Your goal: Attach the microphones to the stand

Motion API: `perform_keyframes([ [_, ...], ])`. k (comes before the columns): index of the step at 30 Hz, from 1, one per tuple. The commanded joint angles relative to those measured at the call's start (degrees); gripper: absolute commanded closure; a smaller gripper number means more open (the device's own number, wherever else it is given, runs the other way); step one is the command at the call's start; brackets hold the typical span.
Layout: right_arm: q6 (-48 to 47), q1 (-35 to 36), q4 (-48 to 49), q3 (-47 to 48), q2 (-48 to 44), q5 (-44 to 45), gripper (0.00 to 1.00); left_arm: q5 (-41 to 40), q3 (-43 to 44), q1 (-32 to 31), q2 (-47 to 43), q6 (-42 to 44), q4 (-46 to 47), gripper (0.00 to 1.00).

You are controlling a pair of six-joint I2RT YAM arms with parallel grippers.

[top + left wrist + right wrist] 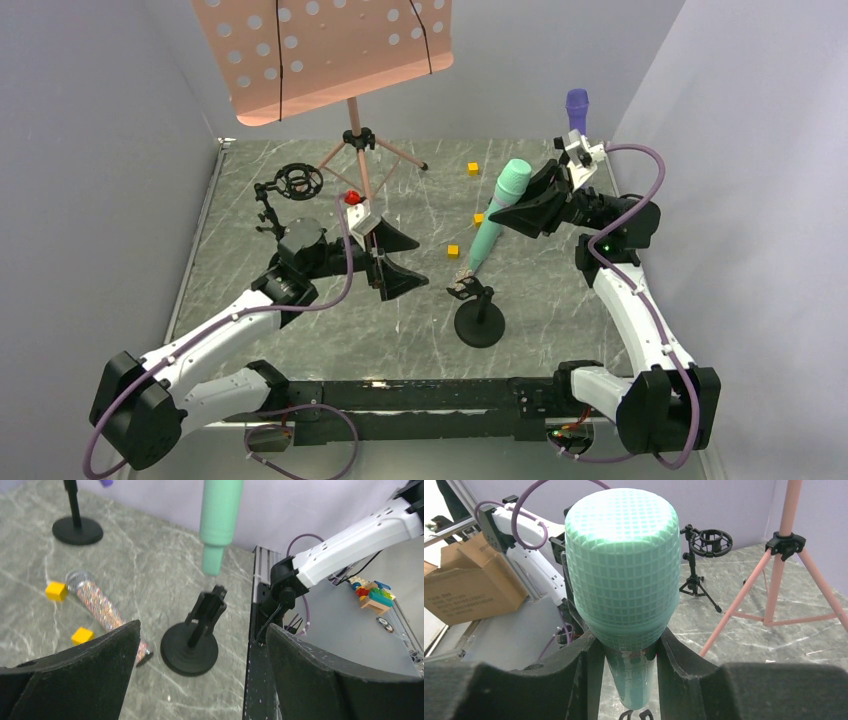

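Observation:
My right gripper [512, 213] is shut on the mint-teal microphone [497, 218], just below its mesh head [621, 565], and holds it tilted with its tail down. The tail [212, 565] hangs just above the empty clip [209, 605] of a black round-base stand [479, 322]. In the right wrist view my right gripper [626, 665] clamps the handle. The purple microphone [577, 108] stands in a second stand at the far right. The glittery silver-pink microphone [100, 606] lies on the table. My left gripper [385, 255] is open and empty, left of the stand, which its wrist view [202, 680] shows between the open fingers.
A pink music stand [352, 120] on a tripod is at the back. A black shock-mount stand [297, 182] is at back left. Small yellow cubes [453, 250] [473, 168] lie near the microphones. A red object [352, 197] sits by my left wrist. The grey walls stand close around the table.

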Motion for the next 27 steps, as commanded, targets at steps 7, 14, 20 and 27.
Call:
perform_keyframes([
  [7, 5.12, -0.57, 8.97, -0.59, -1.37, 3.43, 0.96, -0.62, 21.24, -8.22, 15.71, 5.92, 1.67, 0.01],
  [14, 4.53, -0.6, 8.03, -0.84, -1.4, 3.5, 0.95, -4.68, 30.77, -11.05, 22.76, 10.5, -5.3, 0.01],
  [20, 3.86, -0.58, 7.2, -0.86, -1.17, 3.44, 0.94, -6.64, 34.58, -11.88, 25.6, 12.46, -8.49, 0.09],
  [27, 2.57, -0.61, 5.55, -0.85, -1.21, 3.37, 0.94, -4.54, 37.12, -12.36, 27.92, 13.04, -9.71, 0.21],
])
